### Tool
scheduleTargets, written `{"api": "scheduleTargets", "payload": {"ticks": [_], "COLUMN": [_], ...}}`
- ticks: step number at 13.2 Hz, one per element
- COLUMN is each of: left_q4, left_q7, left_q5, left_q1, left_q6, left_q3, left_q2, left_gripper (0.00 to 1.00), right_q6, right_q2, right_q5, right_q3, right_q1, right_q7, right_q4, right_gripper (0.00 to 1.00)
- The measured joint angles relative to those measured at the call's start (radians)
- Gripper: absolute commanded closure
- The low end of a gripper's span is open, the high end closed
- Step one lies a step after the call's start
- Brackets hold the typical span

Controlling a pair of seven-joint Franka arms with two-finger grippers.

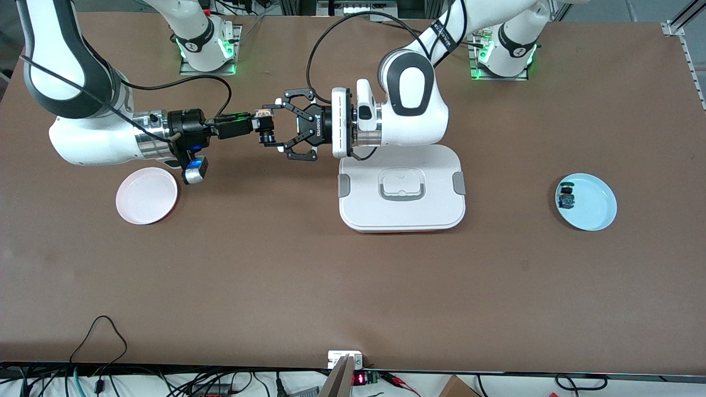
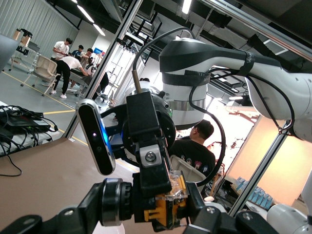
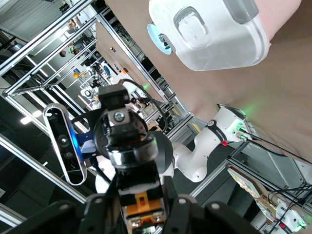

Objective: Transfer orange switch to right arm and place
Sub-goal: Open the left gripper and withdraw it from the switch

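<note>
Robotics lab: two arms bolted at a brown table (image 1: 353, 286), aluminium frame (image 3: 58, 44) around it, cables (image 1: 99, 380) along its edge, people (image 2: 66, 66) at benches nearby.

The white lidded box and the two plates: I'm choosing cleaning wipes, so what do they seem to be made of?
The white lidded box looks like smooth moulded plastic: rounded corners, grey clips, recessed handle, soft sheen. The pink plate and the blue plate look like matte plastic or melamine, evenly coloured with thin raised rims; glazed ceramic cannot be ruled out.
</note>
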State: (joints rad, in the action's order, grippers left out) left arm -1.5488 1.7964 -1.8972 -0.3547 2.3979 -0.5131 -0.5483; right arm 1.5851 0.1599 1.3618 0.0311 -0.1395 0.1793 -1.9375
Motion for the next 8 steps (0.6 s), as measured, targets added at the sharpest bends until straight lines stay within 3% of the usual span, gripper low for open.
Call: {"api": "scheduleTargets", "payload": {"ticks": [4,5,6,8], "left_q4": [0.001,0.001,0.002,0.01], "left_q7": [-0.005,-0.005,-0.005,-0.007], "left_q5": [0.0,0.0,0.0,0.0], "left_q1": [0.0,0.0,0.0,0.002], "left_q6": [0.0,0.0,0.0,0.001], "left_q3": [0.0,0.0,0.0,0.0], "left_q2": [0.0,0.0,0.001,0.001], "left_gripper": [0.81,0.6,0.01,0.0], "right_q6": [0.0,0.0,0.001,0.001], "right_q2": [-0.002,-0.002,-0.002,-0.002], "right_q5": [0.0,0.0,0.002,0.007], "right_q3": [0.0,0.0,0.0,0.0], "right_q1": [0.0,0.0,0.0,-0.001], "right_q7": [-0.001,-0.001,-0.001,-0.001], "right_q4": [0.0,0.0,0.0,0.001], "right_gripper": [0.98,0.98,0.98,0.98]}}
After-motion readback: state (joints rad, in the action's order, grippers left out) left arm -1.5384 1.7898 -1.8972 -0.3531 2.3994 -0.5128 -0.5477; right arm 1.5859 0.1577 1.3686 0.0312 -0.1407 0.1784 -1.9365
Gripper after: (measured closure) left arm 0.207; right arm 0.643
